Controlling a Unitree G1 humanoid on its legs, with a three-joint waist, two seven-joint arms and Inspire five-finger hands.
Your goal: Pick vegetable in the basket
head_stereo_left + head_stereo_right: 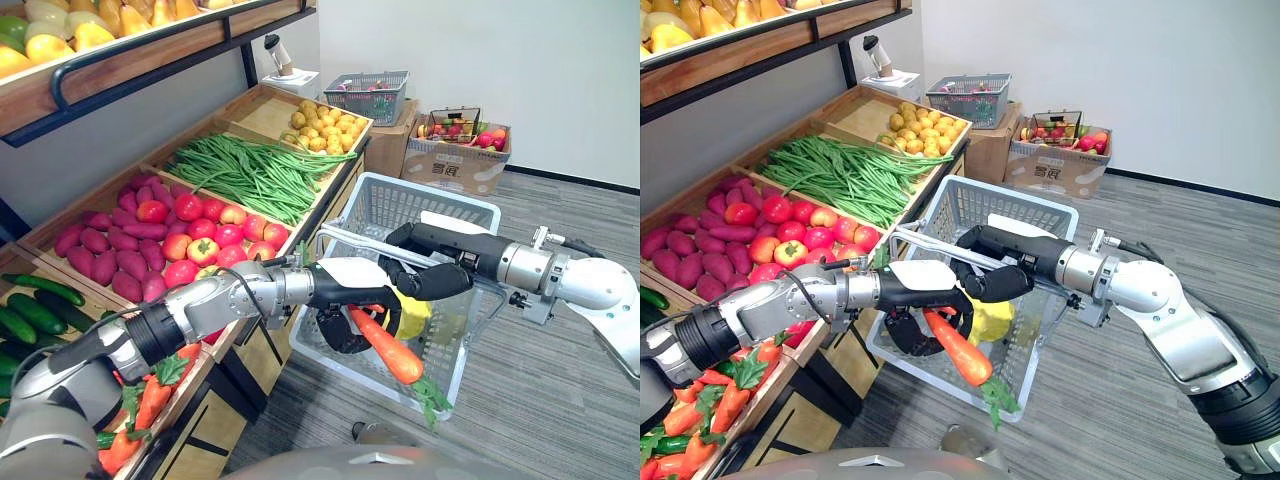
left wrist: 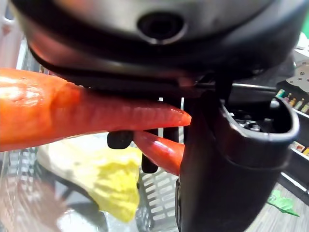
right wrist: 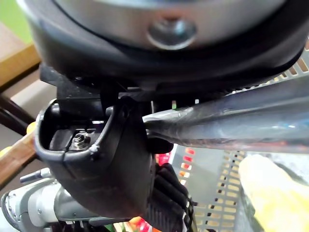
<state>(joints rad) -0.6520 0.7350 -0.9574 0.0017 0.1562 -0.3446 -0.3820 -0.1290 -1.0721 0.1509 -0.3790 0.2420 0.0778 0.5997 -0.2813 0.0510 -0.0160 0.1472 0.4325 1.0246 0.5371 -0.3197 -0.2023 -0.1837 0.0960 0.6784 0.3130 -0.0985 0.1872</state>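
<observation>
Left eye view: left hand [image 1: 340,315] clamped round an orange carrot [image 1: 385,348], fingers curled about its upper part. Carrot held slantwise over the near end of the grey basket [image 1: 430,190], green top hanging down by the near rim. Right hand [image 1: 425,280] wrapped round the basket's handle [image 1: 350,243], thumb and fingers closed on the bar. Yellow vegetable [image 1: 412,318] lying inside the basket, just behind the carrot. Beside the basket, green beans [image 1: 250,170] and spare carrots [image 1: 150,400] on the display stand.
</observation>
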